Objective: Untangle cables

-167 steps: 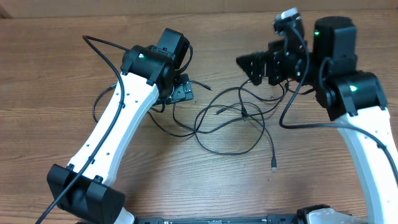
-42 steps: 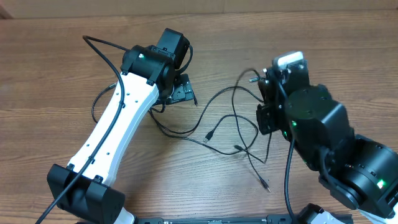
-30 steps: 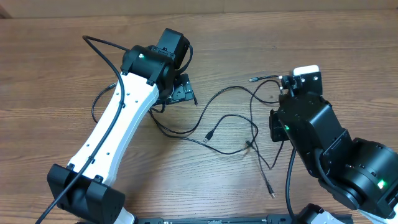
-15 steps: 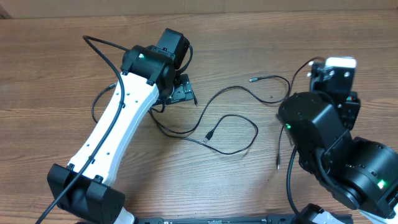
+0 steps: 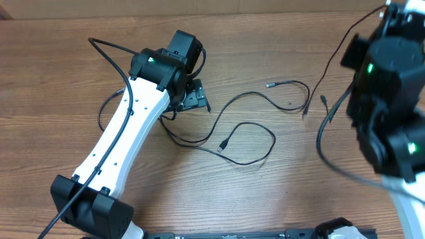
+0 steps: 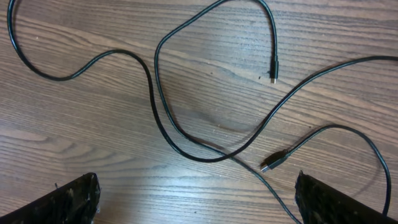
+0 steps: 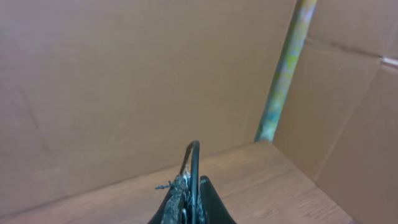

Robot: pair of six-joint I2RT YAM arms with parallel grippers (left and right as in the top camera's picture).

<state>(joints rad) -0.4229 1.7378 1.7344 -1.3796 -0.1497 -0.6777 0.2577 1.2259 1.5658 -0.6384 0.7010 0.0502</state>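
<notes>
Cables [image 6: 158,109] sprawl left-right; right fingers [image 7: 178,198] pinch one, left fingers [image 6: 71,199] spread empty.

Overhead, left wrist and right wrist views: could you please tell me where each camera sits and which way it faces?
Overhead: above the table, looking straight down; shows the left arm, the right arm and the cables.
Left wrist: on the left arm, looking down at the table; the open left end effector shows only fingertips in the bottom corners.
Right wrist: raised, facing sideways at a cardboard wall; the right end effector is shut on a lifted cable.
Shared: overhead and left wrist both see the cables lying on the table.
</notes>
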